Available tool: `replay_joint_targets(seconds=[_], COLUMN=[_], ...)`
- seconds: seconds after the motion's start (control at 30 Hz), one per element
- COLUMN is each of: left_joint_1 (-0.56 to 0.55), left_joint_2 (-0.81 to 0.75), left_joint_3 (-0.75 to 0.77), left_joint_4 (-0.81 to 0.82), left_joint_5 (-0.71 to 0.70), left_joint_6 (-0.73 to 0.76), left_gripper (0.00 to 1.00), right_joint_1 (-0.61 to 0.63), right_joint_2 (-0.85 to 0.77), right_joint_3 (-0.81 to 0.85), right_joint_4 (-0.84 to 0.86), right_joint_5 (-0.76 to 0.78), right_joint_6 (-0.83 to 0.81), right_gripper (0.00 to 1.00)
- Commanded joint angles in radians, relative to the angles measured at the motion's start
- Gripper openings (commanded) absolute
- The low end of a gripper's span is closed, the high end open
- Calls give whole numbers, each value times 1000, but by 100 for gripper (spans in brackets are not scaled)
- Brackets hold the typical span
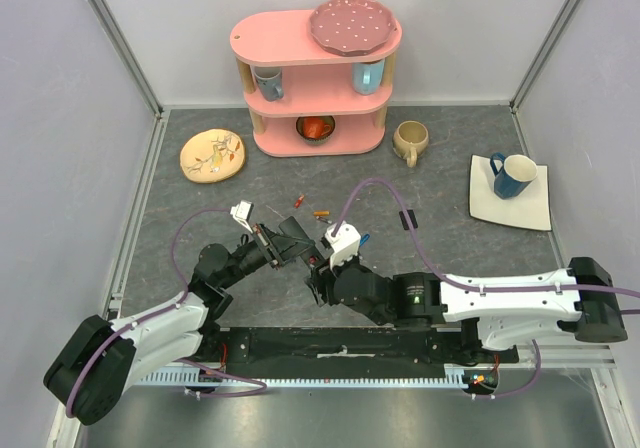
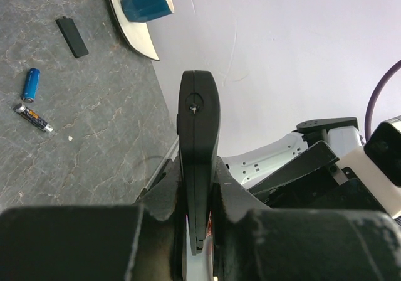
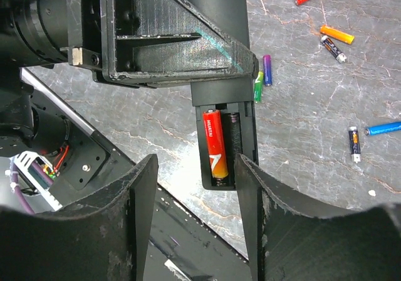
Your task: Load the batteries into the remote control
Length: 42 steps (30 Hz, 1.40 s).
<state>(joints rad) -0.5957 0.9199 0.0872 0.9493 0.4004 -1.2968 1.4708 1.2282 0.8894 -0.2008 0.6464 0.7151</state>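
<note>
Nearest in the overhead view are my arm bases at six o'clock. Ahead of them my left tool [image 1: 288,243] and right tool [image 1: 318,276] meet mid-desk [image 1: 450,168], with the remote between them but hard to make out here. Loose batteries [image 1: 320,213] lie at twelve o'clock from the tools. The pink shelf [image 1: 315,78] and blue mug [image 1: 512,175] stand well apart, out of the way.

From my left wrist, the left tool [image 2: 199,193] is clamped tight on the remote [image 2: 199,143], held on edge above the desk. A blue battery [image 2: 31,83] lies at ten o'clock.

From my right wrist, the right tool [image 3: 197,218] stands open and empty, straddling the remote's [image 3: 219,96] lower end. A red battery [image 3: 213,146] sits in the left slot; the right slot looks empty. I judge one cell loaded. Next I would fetch another, perhaps the green battery [image 3: 257,86] at one o'clock, and seat it the right way round. My left tool's finger grips the remote above the recess and leaves the way in clear.
</note>
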Motion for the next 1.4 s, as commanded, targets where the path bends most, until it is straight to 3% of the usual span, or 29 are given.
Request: replay_joint_targets(seconds=[0.0, 0.47, 0.57, 0.6, 0.7, 0.87, 1.0, 1.17, 1.37], left_joint_1=[-3, -3, -3, -3, -3, -3, -3, -3, -4], left_joint_2=[-4, 8, 14, 20, 23, 27, 42, 71, 79], left_joint_3=[31, 29, 32, 32, 34, 46, 60, 88, 86], left_joint_4=[78, 69, 74, 81, 97, 111, 138, 147, 171], left_joint_5=[29, 37, 37, 37, 40, 40, 37, 51, 60], left_joint_6=[1, 19, 19, 18, 17, 16, 10, 10, 5], left_gripper=[2, 2, 2, 2, 2, 2, 2, 2, 2], right_joint_1=[-4, -4, -6, -7, -21, -151, -196, -251, -291], right_joint_2=[-48, -231, -266, -283, -329, -357, -299, -274, -245], right_joint_3=[37, 43, 25, 5, -65, -138, -167, -219, -242], right_joint_4=[-72, -78, -78, -78, -46, 47, 106, 264, 294], right_joint_5=[59, 93, 119, 133, 148, -147, -287, -389, -409], right_joint_6=[0, -20, 10, 36, 127, 199, 253, 322, 359], right_gripper=[61, 67, 73, 82, 95, 98, 98, 98, 98])
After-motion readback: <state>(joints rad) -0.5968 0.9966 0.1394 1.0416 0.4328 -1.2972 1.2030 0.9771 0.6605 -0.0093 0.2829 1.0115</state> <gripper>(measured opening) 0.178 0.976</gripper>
